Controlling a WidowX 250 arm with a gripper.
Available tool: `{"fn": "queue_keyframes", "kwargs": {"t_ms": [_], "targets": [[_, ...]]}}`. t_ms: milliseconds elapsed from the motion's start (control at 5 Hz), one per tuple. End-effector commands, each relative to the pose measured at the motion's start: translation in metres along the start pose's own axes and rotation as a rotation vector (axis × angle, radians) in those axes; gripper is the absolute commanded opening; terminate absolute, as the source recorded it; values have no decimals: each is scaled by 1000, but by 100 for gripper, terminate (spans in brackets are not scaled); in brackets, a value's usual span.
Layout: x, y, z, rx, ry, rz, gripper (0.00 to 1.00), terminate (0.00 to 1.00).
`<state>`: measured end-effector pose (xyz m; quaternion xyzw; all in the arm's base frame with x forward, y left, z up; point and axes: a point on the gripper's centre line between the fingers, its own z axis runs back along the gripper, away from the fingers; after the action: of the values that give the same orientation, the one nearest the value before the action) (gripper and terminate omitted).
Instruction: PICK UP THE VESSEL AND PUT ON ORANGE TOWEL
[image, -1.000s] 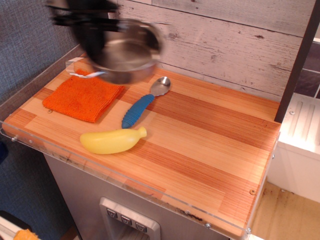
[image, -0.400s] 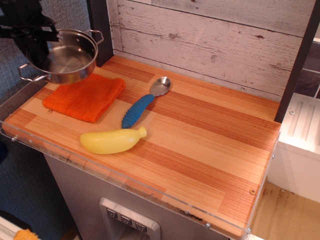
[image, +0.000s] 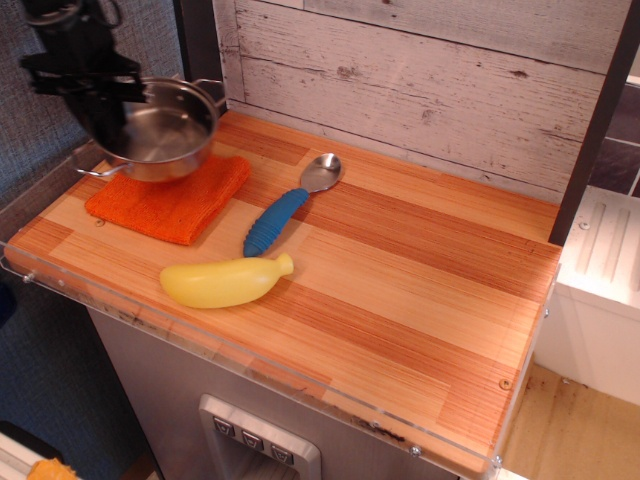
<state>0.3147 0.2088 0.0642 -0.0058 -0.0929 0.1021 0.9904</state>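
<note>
The gripper (image: 103, 105) is hanging over the far left corner of the tabletop (image: 400, 290), dark and partly blurred, with its fingers closing on the left rim of the pot (image: 165, 130); it is gripping that rim. The pot is at the back edge of the orange towel (image: 170, 195), though whether its base is resting fully on the cloth or being held just above is hard to tell. One wire handle is sticking out at the pot's near left side and another at its far right side. The towel is lying flat near the left edge of the tabletop, most of it showing in front of the pot. A blue-handled spoon (image: 290, 205) is lying just right of the towel, bowl toward the back wall. A yellow banana (image: 226, 282) is lying near the front edge, below the towel and spoon, apart from both
</note>
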Motion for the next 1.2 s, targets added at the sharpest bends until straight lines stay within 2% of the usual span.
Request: {"fn": "queue_keyframes", "kwargs": {"t_ms": [0,400,600,800,1000], "targets": [[1,-14,-1,12,1,-24,0,0],[-10,-1,-3,48,38,4,0,0],[-11,-1,-5,42,53,5,0,0],[-11,-4,-9,45,72,22,100,0],[-11,-6,-8,51,73,30,100,0]]}}
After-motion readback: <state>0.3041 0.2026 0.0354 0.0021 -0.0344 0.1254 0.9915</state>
